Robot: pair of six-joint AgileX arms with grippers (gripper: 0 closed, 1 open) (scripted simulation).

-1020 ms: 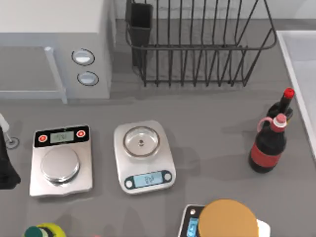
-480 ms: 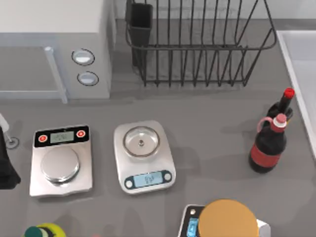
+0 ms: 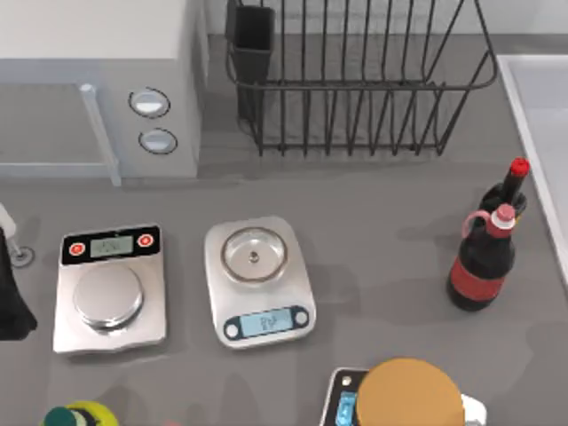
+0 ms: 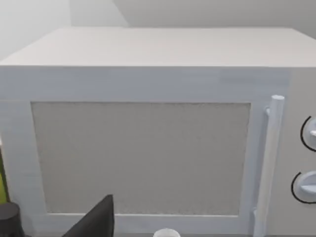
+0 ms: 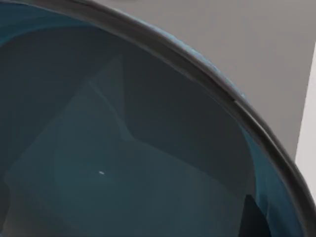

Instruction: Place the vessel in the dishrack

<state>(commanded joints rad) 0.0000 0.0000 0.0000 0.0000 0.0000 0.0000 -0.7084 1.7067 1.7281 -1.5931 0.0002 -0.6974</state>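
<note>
The dishrack, black wire with a dark utensil cup at its left corner, stands at the table's far middle. The vessel has a teal inside and a dark rim and sits very close to the right wrist camera. At the top view's near edge, a round tan shape hangs over a scale with a blue display; I cannot tell whether it is the vessel. My left gripper is a dark shape parked at the table's left edge, with one dark finger in front of the microwave.
A white microwave stands at the far left. In the middle are two silver scales. Two dark bottles stand at the right, before a white surface. A green and yellow item lies near left.
A white piece beside the tan round shape at the near right has shifted slightly. Nothing else has moved.
</note>
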